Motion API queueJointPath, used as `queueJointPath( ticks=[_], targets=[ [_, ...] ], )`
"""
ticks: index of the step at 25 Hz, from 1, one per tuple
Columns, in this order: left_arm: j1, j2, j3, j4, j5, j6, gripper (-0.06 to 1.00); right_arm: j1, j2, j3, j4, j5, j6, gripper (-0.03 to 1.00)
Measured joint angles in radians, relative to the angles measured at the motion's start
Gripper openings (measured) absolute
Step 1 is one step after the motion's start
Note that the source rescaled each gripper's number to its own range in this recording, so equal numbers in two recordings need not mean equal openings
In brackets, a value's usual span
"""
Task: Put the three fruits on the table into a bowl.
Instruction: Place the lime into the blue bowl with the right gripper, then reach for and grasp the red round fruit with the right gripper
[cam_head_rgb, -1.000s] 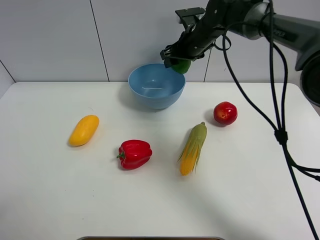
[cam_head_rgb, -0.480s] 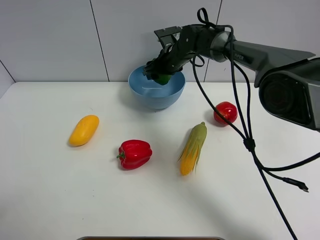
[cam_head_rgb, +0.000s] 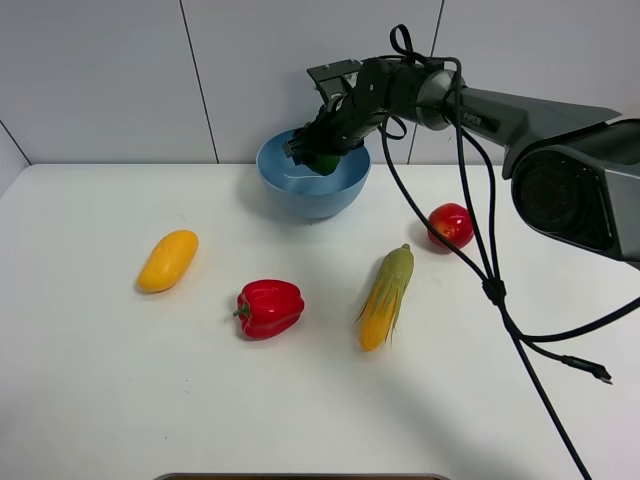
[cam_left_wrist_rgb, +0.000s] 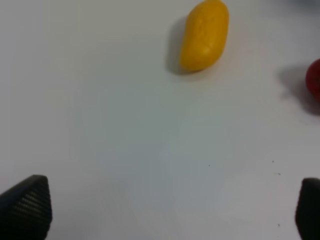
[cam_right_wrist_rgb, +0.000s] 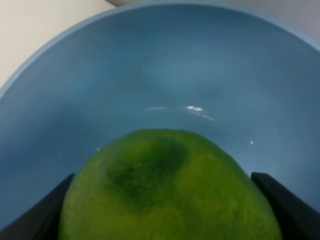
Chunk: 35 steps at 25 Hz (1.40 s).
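the right gripper (cam_head_rgb: 320, 152) reaches over the light-blue bowl (cam_head_rgb: 312, 202), which stands near the far edge of the worktop (cam_head_rgb: 110, 400), about midway along that edge. the gripper is closed on the green fruit (cam_right_wrist_rgb: 167, 195): in the right wrist view its dark fingers (cam_right_wrist_rgb: 30, 220) press on either side of the fruit, with the bowl's blue inside right behind it. from the high camera the green fruit sits in the mouth of the bowl, about level with the rim; whether it touches the bowl's inner wall cannot be told. the mango (cam_head_rgb: 168, 260) lies on the worktop toward the left edge, well apart from the bowl. the red apple-like fruit (cam_head_rgb: 451, 225) rests toward the right edge, nearer than the bowl. a red bell pepper (cam_head_rgb: 269, 308) lies near the middle of the worktop, and a corn cob (cam_head_rgb: 386, 297) lies just to its right, between the pepper and the red fruit. the left gripper (cam_left_wrist_rgb: 167, 210) shows only in its wrist view, spread wide with nothing between its tips, above bare worktop with the mango beyond it.
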Motion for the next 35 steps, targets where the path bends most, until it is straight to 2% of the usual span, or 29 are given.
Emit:
queueJointPath(
  ticks=[1, 5, 8, 12, 23, 35],
  targets=[
    [0.0, 0.0, 0.0, 0.0, 0.0, 0.0, 1.0, 0.0, 0.0, 0.0, 0.0, 0.0, 0.0, 0.05],
    [0.0, 0.0, 0.0, 0.0, 0.0, 0.0, 1.0, 0.001, 0.0, 0.0, 0.0, -0.001, 0.0, 0.43],
    [0.0, 0.0, 0.0, 0.0, 0.0, 0.0, 1.0, 0.002, 0.0, 0.0, 0.0, 0.004, 0.0, 0.52],
    [0.0, 0.0, 0.0, 0.0, 0.0, 0.0, 1.0, 0.002, 0.0, 0.0, 0.008, 0.026, 0.0, 0.53],
    [0.0, 0.0, 0.0, 0.0, 0.0, 0.0, 1.0, 0.002, -0.128, 0.0, 0.004, 0.204, 0.001, 0.53],
    [0.0, 0.0, 0.0, 0.0, 0.0, 0.0, 1.0, 0.002, -0.343, -0.001, -0.11, 0.473, 0.088, 0.53]
  ],
)
